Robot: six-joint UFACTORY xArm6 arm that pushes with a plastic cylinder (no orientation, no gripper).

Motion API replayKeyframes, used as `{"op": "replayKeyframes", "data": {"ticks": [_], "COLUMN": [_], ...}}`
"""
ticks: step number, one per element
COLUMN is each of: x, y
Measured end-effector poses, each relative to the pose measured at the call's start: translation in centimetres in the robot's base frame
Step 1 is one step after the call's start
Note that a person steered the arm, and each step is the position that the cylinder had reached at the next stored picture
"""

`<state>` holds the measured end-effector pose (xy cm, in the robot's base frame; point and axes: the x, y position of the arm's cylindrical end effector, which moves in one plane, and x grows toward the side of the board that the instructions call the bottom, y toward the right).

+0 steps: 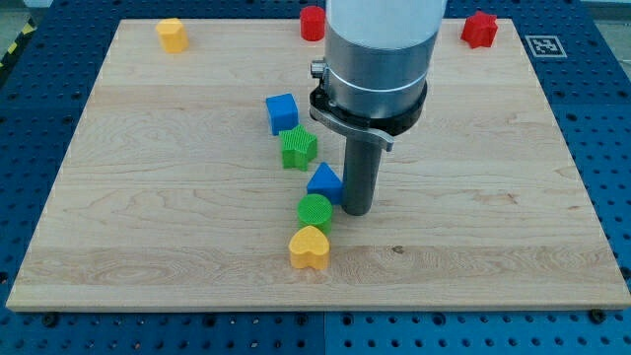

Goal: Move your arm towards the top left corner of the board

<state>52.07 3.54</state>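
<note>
My tip (355, 211) rests on the wooden board (148, 197) near its middle, just right of the blue triangular block (323, 181) and up-right of the green round block (315, 211). It looks to touch or nearly touch the blue triangle. A yellow heart block (309, 248) lies below the green round one. A green star block (298, 147) and a blue cube (281, 112) lie up-left of the tip. The board's top left corner holds a yellow block (173, 35).
A red round block (313, 22) sits at the top edge, partly behind the arm's grey body (380, 49). A red block (480, 29) sits near the top right corner. Blue perforated table surrounds the board.
</note>
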Motion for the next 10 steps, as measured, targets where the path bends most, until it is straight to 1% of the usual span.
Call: {"op": "replayKeyframes", "data": {"ticks": [2, 3, 4, 6, 7, 8, 9, 10], "x": [-0.8, -3.1, -7.9, -18.7, -20.4, -20.4, -22.2, -26.6], "y": [-0.7, -0.1, -0.1, -0.3, -5.7, -13.2, -20.6, -29.9]}}
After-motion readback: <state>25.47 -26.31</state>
